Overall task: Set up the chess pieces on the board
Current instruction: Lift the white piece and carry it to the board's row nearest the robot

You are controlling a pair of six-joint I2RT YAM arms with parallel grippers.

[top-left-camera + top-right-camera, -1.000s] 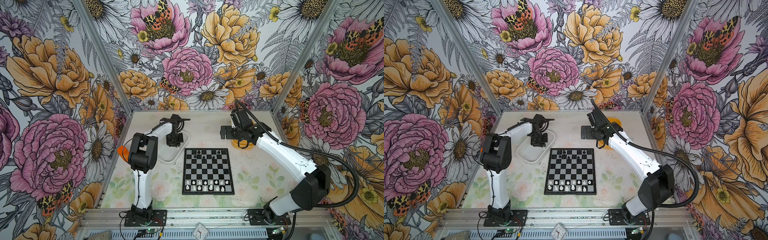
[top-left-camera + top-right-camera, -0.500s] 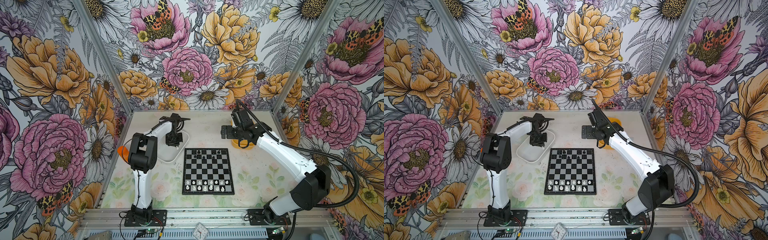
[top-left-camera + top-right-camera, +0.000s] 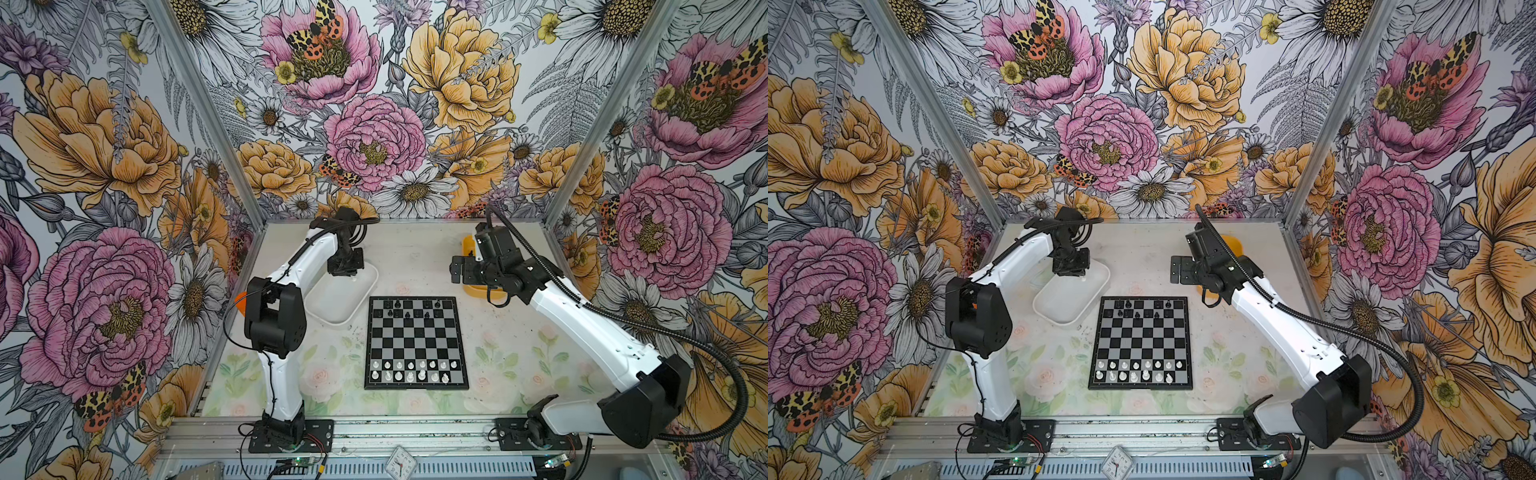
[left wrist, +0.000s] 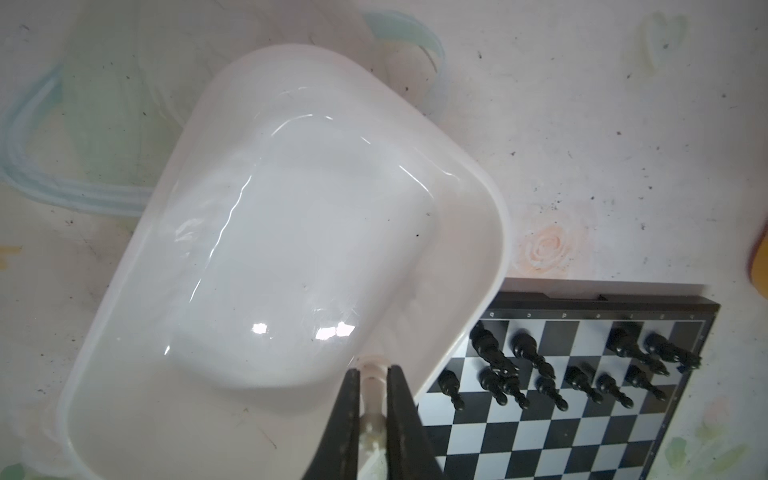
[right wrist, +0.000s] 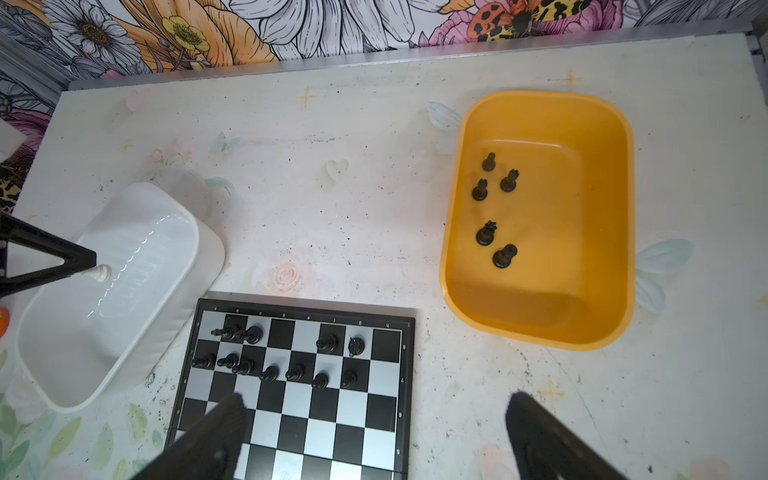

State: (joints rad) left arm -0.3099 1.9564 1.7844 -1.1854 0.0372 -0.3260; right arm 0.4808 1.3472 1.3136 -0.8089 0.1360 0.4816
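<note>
Floral walls [image 3: 374,137] enclose a pale, scuffed tabletop [image 3: 415,257] with faint flower print

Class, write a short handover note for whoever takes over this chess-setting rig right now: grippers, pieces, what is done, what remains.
Left gripper: shut on a white chess piece, over the white tub.
Right gripper: open, holding nothing, hanging near the yellow tub.
Done: white pieces fill nearly all of the near two rows of the board; black pieces partly fill the far two rows.
Left: place the held white chess piece; move the five black pieces from the yellow tub onto the board.
</note>
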